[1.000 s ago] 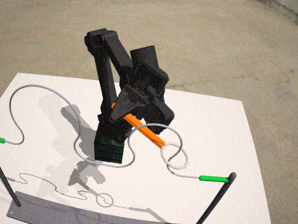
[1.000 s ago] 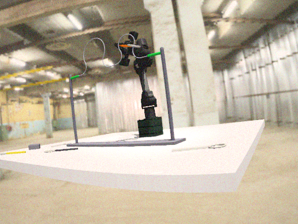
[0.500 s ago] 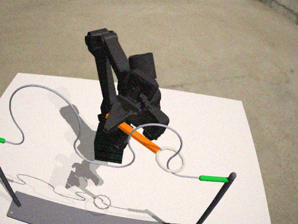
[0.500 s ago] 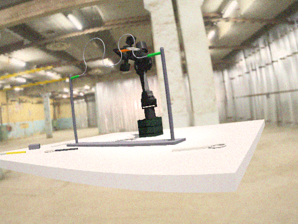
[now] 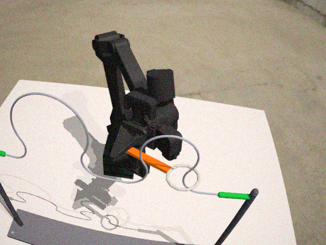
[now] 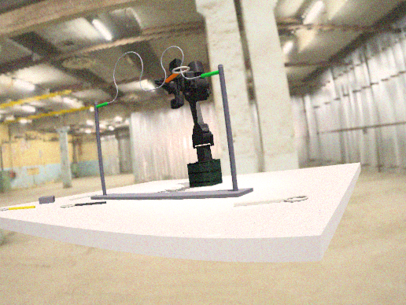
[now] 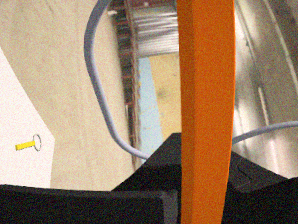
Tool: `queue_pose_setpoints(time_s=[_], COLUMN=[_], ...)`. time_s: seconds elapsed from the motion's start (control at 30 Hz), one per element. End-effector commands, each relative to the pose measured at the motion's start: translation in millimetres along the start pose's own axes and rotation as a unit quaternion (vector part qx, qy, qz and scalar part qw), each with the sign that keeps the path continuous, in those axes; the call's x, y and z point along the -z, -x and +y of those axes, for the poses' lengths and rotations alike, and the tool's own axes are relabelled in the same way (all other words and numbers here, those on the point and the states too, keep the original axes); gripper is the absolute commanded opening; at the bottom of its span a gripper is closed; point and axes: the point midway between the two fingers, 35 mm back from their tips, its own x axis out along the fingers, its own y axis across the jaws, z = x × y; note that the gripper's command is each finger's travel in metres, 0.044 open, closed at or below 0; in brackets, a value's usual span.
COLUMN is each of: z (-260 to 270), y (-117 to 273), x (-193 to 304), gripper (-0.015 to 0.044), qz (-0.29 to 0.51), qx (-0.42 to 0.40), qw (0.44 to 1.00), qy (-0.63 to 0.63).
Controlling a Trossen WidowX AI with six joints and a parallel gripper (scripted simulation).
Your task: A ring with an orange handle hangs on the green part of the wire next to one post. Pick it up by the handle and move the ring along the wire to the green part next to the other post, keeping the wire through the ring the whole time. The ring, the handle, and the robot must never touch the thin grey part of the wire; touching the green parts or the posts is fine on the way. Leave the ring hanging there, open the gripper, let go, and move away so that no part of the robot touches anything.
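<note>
The pale ring point(image 5: 167, 179) point(image 6: 182, 67) is around the thin grey wire point(image 5: 87, 136) point(image 7: 92, 65), at the foot of the loop nearest the right post point(image 5: 234, 221) point(image 6: 228, 130). It is off the right green part point(image 5: 234, 196) point(image 6: 210, 74); whether it touches the grey wire I cannot tell. Its orange handle point(image 5: 158, 165) point(image 6: 171, 78) point(image 7: 207, 100) slants up-left in the top view, past the loop. My gripper point(image 5: 127, 151) point(image 7: 184, 142) is shut on the handle's far end. The other green part point(image 5: 2, 153) point(image 6: 101, 104) is by the left post point(image 6: 100, 149).
The posts stand on a grey base bar point(image 5: 79, 228) point(image 6: 220, 194). On the white table point(image 6: 275, 224) lie a grey block point(image 6: 46, 200), a yellow-handled ring point(image 6: 21, 207) point(image 7: 25, 146), a black-handled ring point(image 6: 90, 203) and a pale-handled ring point(image 6: 260, 203). Grey wire passes close to my fingers.
</note>
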Motion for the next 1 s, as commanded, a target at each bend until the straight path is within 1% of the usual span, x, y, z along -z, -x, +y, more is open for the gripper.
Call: queue_pose_setpoints(time_s=[0.0,0.33,0.6,0.77,0.97], z=[14.0,41.8,70.6,76.8,92.7], y=[6.3,13.0,10.5,12.7,19.3], x=[-1.2,-5.8,-14.6,-17.7,-27.3], gripper=[-0.015,-0.015,-0.015,-0.015,-0.015], qz=[0.021,0.035,0.006,0.008,0.014], qx=[-0.018,-0.062,-0.096,-0.106,-0.132], qw=[0.999,0.991,0.975,0.97,0.953], qy=[-0.029,-0.111,-0.2,-0.22,-0.274])
